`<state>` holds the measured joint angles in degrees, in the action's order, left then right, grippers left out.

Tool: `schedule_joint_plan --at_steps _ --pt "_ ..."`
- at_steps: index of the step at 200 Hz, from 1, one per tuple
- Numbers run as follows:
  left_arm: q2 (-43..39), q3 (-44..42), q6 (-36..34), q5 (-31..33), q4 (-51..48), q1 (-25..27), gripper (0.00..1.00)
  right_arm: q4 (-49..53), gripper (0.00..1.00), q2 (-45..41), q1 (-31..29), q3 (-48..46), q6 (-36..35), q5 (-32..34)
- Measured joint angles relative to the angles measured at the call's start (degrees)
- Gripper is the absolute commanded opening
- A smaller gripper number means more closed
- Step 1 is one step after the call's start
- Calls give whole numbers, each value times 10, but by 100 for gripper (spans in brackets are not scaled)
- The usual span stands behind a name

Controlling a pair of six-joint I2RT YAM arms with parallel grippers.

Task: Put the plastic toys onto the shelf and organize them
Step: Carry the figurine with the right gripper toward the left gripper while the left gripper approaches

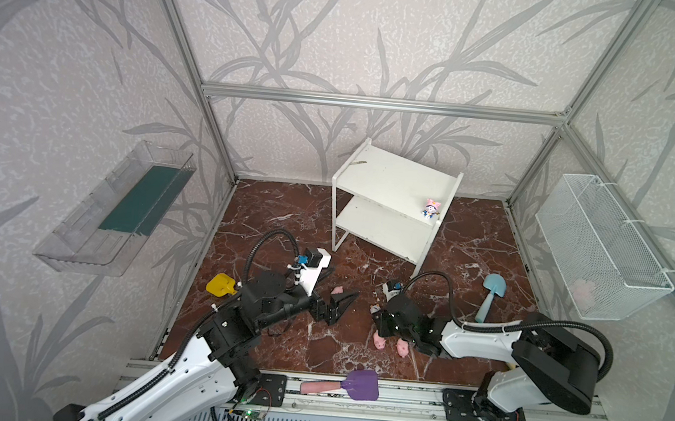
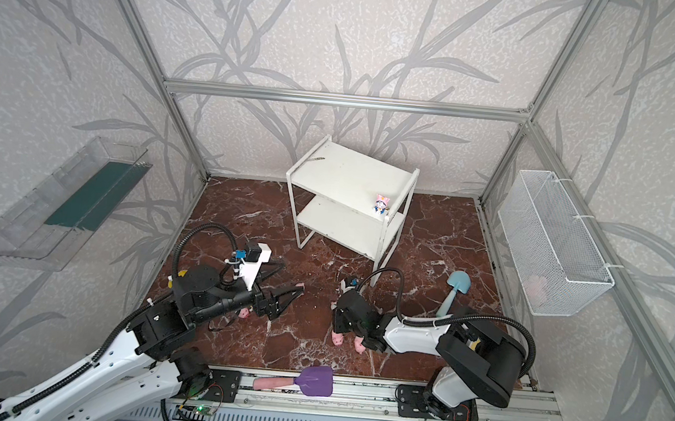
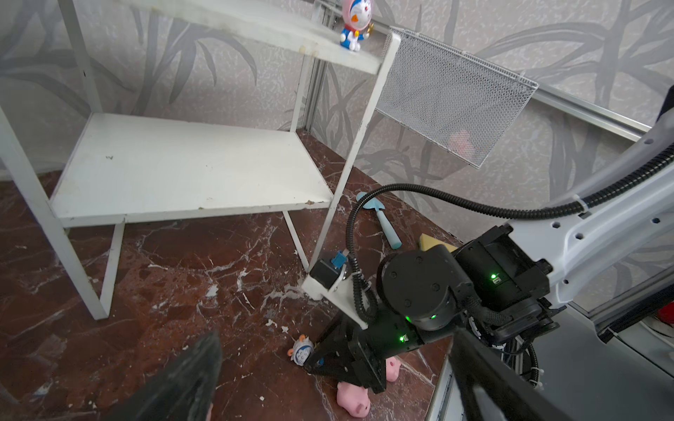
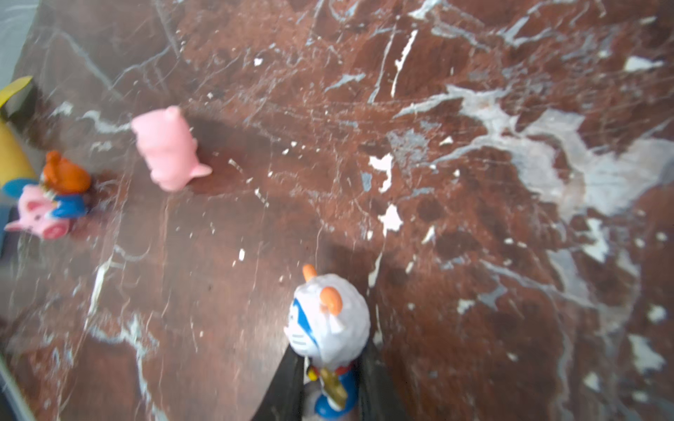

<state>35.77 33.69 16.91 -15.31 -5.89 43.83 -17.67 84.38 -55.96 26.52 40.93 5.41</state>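
The white two-tier shelf [image 1: 393,174] stands at the back, with a pink-hatted figurine [image 1: 431,208] upright on the right end of its top board. My right gripper [image 4: 330,368] is shut on a white-hatted blue figurine [image 4: 328,324], low over the marble floor. Two pink pigs [image 1: 378,341] [image 1: 402,347] lie just beside that gripper. My left gripper [image 1: 342,282] is open, and another pig [image 1: 337,290] lies on the floor near it. An orange-hatted figurine [image 4: 64,182] and a further pig [image 4: 36,215] lie together farther left.
A yellow shovel [image 1: 221,284] lies by the left arm, a blue shovel [image 1: 489,293] right of the shelf, and a purple shovel [image 1: 354,385] on the front rail. A mesh basket [image 1: 600,243] hangs on the right wall and a clear tray [image 1: 115,208] on the left.
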Motion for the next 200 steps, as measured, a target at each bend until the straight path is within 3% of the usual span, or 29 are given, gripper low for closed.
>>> schedule_joint_plan --at_steps 58,121,200 --pt "25 -46 40 -17 3 7 98 -89 20 -149 -1 -86 -84 -43" --pt "103 -46 49 -57 33 24 90 -108 20 -318 -2 -110 -141 -100" --pt "153 -37 73 -100 114 52 82 -108 19 -379 -3 -120 -158 -150"
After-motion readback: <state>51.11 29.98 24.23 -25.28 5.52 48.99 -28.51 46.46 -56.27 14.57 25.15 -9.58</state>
